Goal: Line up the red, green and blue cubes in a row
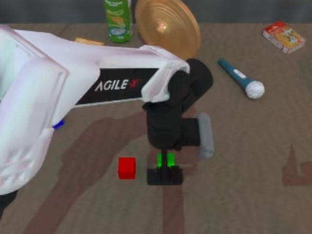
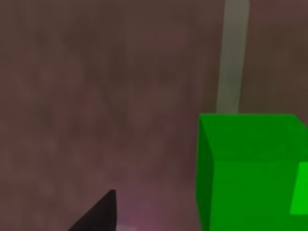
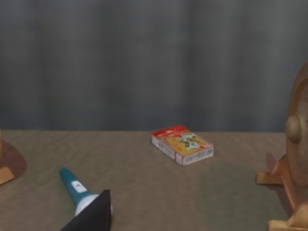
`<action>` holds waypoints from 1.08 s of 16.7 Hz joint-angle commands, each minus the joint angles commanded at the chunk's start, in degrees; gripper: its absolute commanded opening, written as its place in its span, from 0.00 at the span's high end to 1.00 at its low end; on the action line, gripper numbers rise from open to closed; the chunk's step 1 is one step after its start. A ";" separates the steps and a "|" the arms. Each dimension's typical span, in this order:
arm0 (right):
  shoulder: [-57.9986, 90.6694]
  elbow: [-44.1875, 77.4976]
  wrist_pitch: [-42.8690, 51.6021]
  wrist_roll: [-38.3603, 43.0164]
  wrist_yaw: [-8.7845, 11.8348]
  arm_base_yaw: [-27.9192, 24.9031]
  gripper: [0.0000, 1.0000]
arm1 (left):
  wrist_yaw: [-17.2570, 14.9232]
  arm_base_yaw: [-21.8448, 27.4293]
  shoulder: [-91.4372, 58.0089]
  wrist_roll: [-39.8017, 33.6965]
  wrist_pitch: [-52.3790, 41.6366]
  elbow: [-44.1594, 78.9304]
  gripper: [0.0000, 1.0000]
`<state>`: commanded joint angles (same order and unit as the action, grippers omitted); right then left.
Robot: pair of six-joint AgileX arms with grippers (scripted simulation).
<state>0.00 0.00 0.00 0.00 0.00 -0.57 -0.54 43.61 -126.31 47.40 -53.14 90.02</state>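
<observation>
Green cube (image 1: 165, 160) sits near the middle of the table (image 1: 243, 195), a little toward the front edge, between the dark fingers of the left gripper (image 1: 165, 168), which reaches down on it from above; the fingers are open, with a gap between fingertip and cube. In the left wrist view the same cube (image 2: 250, 168) fills one corner, resting on the brown surface, with one dark fingertip (image 2: 98, 214) showing beside it. The red cube (image 1: 126, 167) stands just beside it on the top view's left, apart from it and roughly level with it. A sliver of blue cube (image 1: 58, 125) peeks out farther left, mostly hidden under the white left arm. Toward the back lie a green can (image 1: 118, 19), a golden disc (image 1: 168, 27), a teal microphone (image 1: 241, 79) and a red printed packet (image 1: 283, 36). The right gripper shows only one dark fingertip (image 3: 91, 214) in its wrist view; whether it is open, I cannot tell.
</observation>
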 joint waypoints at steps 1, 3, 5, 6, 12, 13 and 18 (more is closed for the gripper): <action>0.00 0.00 0.00 0.00 0.00 0.00 0.00 | 0.00 -0.11 0.18 -0.03 -0.79 0.65 0.00; 0.00 0.00 0.00 0.00 0.00 0.00 0.00 | 0.00 -0.49 1.15 -0.17 -4.13 2.89 0.00; 0.00 0.00 0.00 0.00 0.00 0.00 0.00 | 0.02 -0.76 2.57 -0.12 -8.87 5.74 0.00; 0.00 0.00 0.00 0.00 0.00 0.00 0.00 | 0.03 -0.86 3.25 -0.06 -10.93 7.08 0.00; 0.00 0.00 0.00 0.00 0.00 0.00 0.00 | 0.04 -0.78 4.30 -0.08 -13.42 8.92 0.00; 0.00 0.00 0.00 0.00 0.00 0.00 0.00 | 0.04 -0.91 4.29 -0.08 -13.41 8.94 0.00; 0.00 0.00 0.00 0.00 0.00 0.00 0.00 | 0.14 -10.36 3.17 -0.42 -13.04 9.38 0.00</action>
<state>0.00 0.00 0.00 0.00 0.00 -0.57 -0.40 33.25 -123.14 46.98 -66.18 99.40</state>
